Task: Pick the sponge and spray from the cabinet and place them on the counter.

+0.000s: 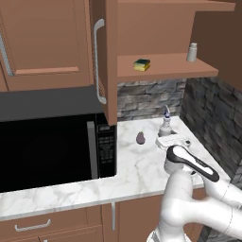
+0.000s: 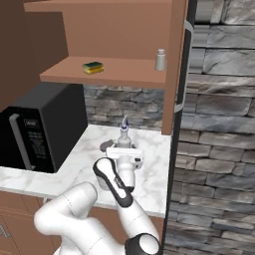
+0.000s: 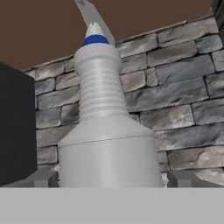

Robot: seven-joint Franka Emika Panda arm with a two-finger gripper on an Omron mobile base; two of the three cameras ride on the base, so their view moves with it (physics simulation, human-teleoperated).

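grey-white spray (image 3: 107,144), yellow-green sponge (image 1: 142,64)

Spray (image 1: 166,125) upright on counter (image 1: 127,165); sponge (image 1: 142,64) on cabinet (image 1: 165,66) shelf.

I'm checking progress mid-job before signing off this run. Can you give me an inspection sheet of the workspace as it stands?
Surface: white marble counter, beside a black microwave.
Job's things: spray stands upright on the counter by the stone wall; sponge lies on the shelf of the open cabinet, not yet moved.
Clutter: small white shaker bottle on the same shelf; dark purple egg-shaped object on the counter near the spray.
Grippers: gripper at the spray's base, jaws wide to either side of the bottle; contact cannot be told.
Cables: nothing seen.
Surroundings: grey stone backsplash; brown drawer fronts below the counter.
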